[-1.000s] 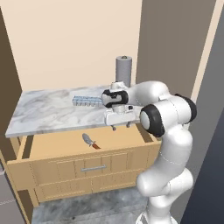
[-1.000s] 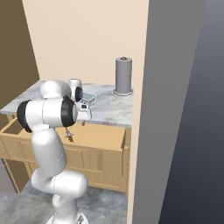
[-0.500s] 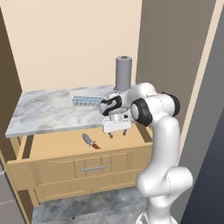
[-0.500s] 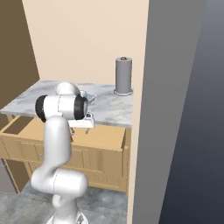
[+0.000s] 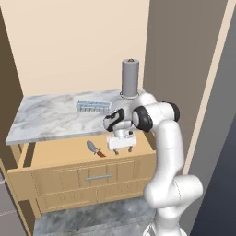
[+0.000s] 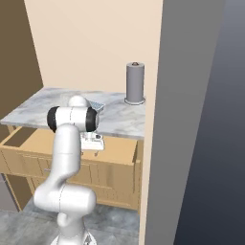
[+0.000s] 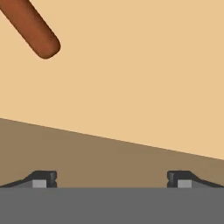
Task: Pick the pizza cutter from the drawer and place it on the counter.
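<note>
Marble counter [image 5: 50, 120] sits above the open drawer [image 5: 60, 150], where the cutter [image 5: 94, 148] lies flat. Over the last second the gripper [image 5: 121, 148] swung down from counter height into the drawer — jaws wide, empty, just right of the cutter — closing in for the grasp.

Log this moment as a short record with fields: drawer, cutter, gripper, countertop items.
drawer: drawer pulled open under the counter
cutter: pizza cutter lies on the drawer floor, its reddish-brown handle ungrasped
gripper: gripper over the drawer, right of the cutter, fingers spread wide, holding nothing
countertop items: ice cube tray; grey cylinder at the back right
</note>
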{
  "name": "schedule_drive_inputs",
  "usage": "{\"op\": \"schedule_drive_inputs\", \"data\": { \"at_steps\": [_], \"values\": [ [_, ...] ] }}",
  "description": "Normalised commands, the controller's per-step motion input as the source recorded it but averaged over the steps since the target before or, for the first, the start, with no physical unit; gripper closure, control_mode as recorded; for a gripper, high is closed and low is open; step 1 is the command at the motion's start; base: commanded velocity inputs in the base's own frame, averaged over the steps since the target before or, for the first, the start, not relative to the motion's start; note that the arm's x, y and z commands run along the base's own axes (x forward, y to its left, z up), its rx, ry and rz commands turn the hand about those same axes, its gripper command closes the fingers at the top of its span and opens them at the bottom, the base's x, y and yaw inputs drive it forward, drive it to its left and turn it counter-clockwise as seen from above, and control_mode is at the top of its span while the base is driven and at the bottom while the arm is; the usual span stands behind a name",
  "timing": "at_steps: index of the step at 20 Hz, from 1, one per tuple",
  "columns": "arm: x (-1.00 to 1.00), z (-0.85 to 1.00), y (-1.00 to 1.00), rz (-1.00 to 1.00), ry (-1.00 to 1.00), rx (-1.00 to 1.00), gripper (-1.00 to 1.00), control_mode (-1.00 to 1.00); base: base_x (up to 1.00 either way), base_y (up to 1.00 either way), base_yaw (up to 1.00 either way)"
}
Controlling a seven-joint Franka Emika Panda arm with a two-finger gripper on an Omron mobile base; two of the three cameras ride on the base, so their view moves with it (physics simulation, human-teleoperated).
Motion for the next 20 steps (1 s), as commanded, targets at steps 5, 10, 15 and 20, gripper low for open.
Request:
{"op": "schedule_drive_inputs", "data": {
  "at_steps": [5,10,15,20],
  "values": [
    [-0.65,-0.57,0.0,0.0,0.18,0.0,-1.0,-1.0,0.0,0.0,0.0],
    [-0.99,-0.3,-0.11,0.0,0.12,0.0,-1.0,-1.0,0.0,0.0,0.0],
    [-1.0,0.0,-0.21,0.0,0.01,0.0,-1.0,-1.0,0.0,0.0,0.0],
    [-1.0,0.21,-0.13,0.0,-0.03,0.0,-1.0,-1.0,0.0,0.0,0.0]
  ]
}}
